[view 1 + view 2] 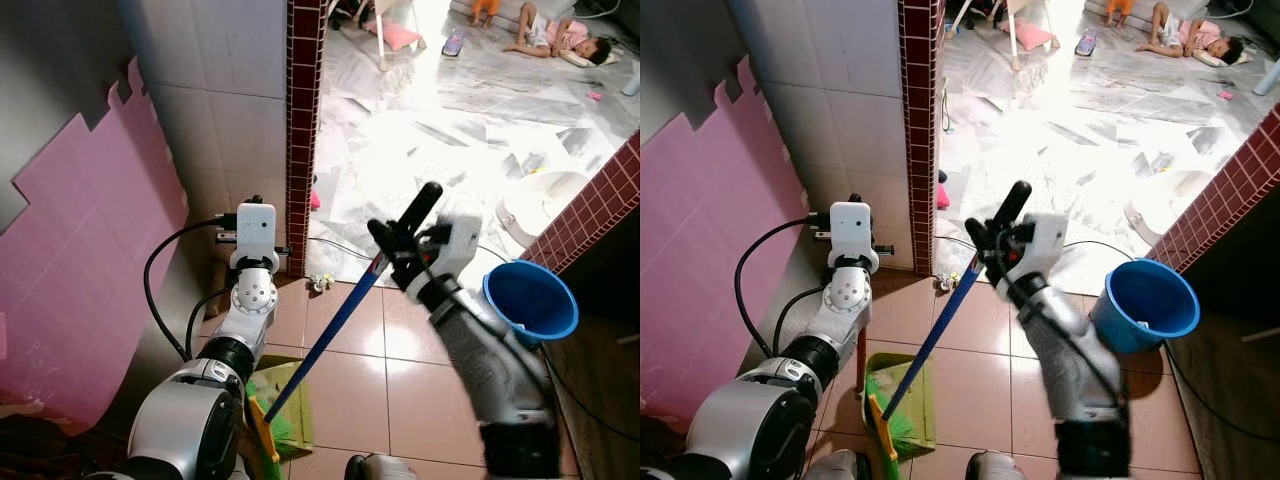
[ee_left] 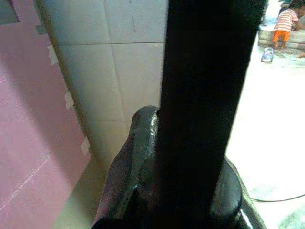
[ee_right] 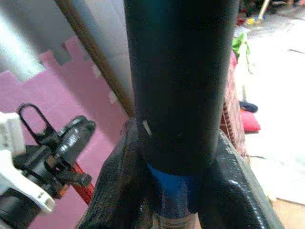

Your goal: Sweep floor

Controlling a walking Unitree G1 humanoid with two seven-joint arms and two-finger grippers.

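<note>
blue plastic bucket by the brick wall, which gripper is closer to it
Right. The right gripper, shut on the blue broom handle, is well above and to the left of the blue plastic bucket. The left gripper is over by the white tiled wall, beyond the handle.

Glossy blue plastic bucket (image 1: 531,299), smooth glazed floor tiles (image 1: 345,345), matt pink foam mat (image 1: 85,260).

Sunlit glare whitens the far floor (image 1: 440,130) (wrist views blurred, dim).
</note>
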